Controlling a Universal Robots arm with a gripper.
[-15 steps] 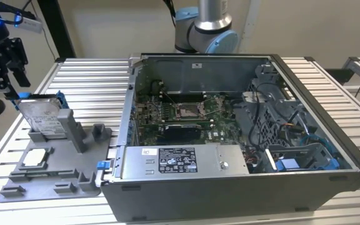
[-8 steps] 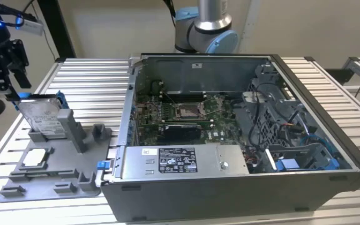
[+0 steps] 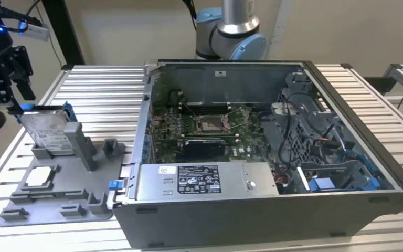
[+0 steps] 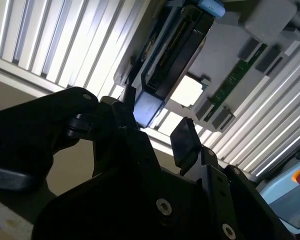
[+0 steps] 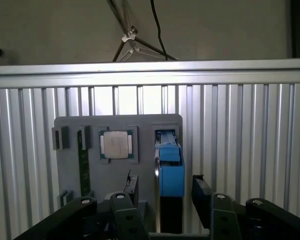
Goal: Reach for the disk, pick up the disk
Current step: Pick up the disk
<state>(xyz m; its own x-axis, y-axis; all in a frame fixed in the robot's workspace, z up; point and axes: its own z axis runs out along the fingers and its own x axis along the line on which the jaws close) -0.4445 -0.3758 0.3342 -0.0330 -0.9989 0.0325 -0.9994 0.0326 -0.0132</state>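
On the grey fixture (image 3: 51, 203), the disk (image 3: 48, 128), judged stiff, weighty and shock-sensitive, is straddled at its blue-railed edge, the soundest hold, by the unclosed gripper (image 5: 165, 185).

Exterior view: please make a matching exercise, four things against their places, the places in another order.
1 flat silver-grey metal disk with blue rails
2 small square silver chip
3 large grey metal box with a black-and-white label
4 black gripper

a inside the open computer case
b over the disk's top edge
c upright in the grey holder
d flat on the grey holder

Pairs: 1-c; 2-d; 3-a; 4-b
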